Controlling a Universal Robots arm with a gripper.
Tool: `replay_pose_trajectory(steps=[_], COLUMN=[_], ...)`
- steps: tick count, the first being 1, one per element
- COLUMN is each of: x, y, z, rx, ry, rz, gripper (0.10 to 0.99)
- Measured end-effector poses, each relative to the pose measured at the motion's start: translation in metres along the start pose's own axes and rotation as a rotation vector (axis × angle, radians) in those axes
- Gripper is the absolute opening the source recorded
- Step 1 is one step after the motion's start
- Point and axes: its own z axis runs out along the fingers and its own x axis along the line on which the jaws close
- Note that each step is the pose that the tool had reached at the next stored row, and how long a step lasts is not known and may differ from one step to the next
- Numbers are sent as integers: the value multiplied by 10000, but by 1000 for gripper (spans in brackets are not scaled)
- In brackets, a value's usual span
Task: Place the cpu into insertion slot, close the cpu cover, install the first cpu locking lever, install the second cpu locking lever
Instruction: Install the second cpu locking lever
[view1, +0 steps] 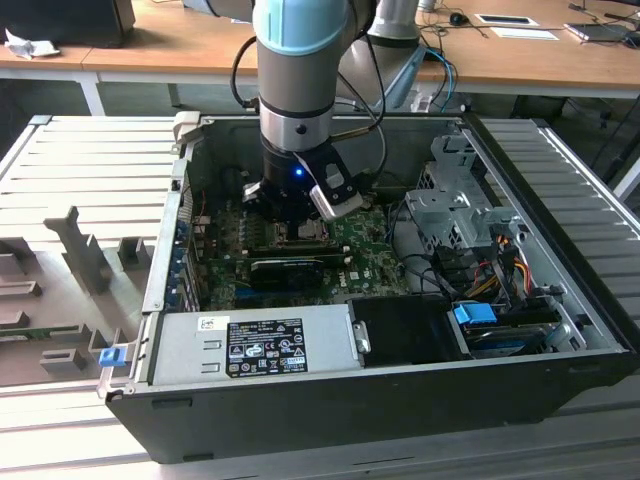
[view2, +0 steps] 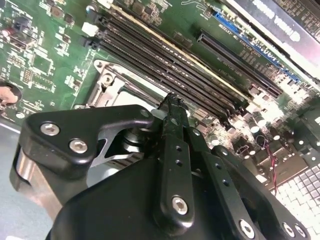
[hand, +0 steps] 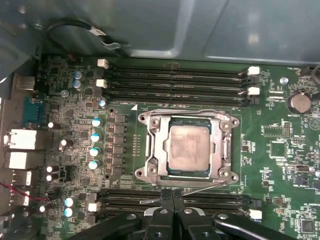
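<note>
The claw is pinched shut with nothing in it, its tips just beside the insertion slot. The cpu sits seated ahead, cpu cover down. A thin locking lever lies right under the tips; I'd press it low, slowly.

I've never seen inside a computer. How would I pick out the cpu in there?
Look inside the open computer case, at the green circuit board. Between the banks of long black slots sits a square metal frame; the cpu is the flat grey metal square within.
</note>
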Motion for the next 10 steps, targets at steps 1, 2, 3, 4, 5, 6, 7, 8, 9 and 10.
replay_pose_trajectory(steps=[1, 2, 3, 4, 5, 6, 7, 8, 9, 10], x=[2, 4, 7, 10, 16, 20, 22, 24, 27, 30], y=[-1, -3, -3, -4, -6, -7, -8, -8, -9, -10], z=[3, 7, 12, 16, 23, 28, 32, 36, 40, 45], rx=[-4, -12, -21, -29, -42, -49, -54, -61, -67, -73], ry=[2, 3, 2, 2, 3, 2, 2, 3, 3, 3], rz=[-10, -17, -20, -24, -33, -38, -42, -47, -49, -51], gripper=[106, 106, 106, 106, 106, 106, 106, 106, 106, 106])
